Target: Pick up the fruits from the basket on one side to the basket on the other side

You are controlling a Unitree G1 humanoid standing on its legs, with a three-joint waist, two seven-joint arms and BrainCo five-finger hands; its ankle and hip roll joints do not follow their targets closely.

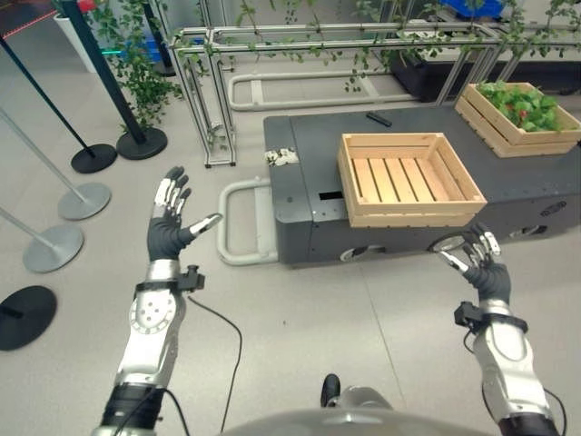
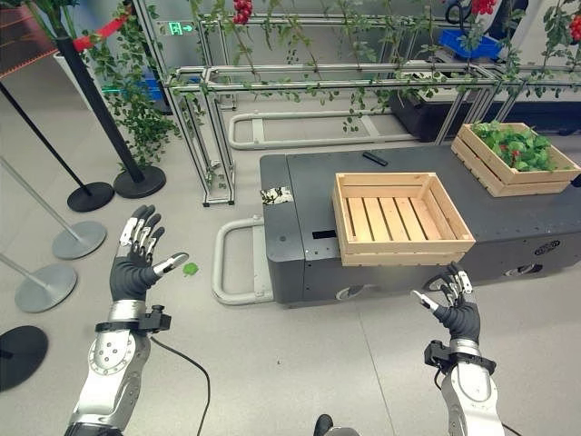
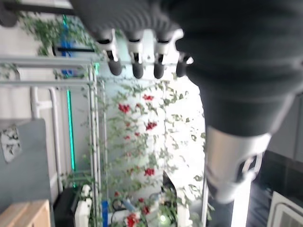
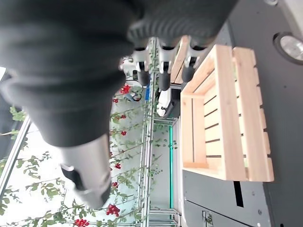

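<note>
The left hand (image 1: 169, 221) is being held raised over the floor, well apart from the grey cart (image 1: 300, 182), with its fingers (image 1: 171, 191) straight and spread upward and the thumb set out to the side; nothing is being held. The right hand (image 2: 454, 304) is being held upright just in front of the cart's front edge, below the empty wooden crate (image 2: 399, 216), with its fingers relaxed and slightly bent, apart from the thumb, and nothing between them. The empty crate is resting near the cart's front edge, at about the middle of the top. A second wooden crate (image 1: 517, 118), filled with green leaves and red fruits (image 2: 517, 154), is resting at the cart's far right corner. Both forearms are being angled upward from the lower corners of the head views.
</note>
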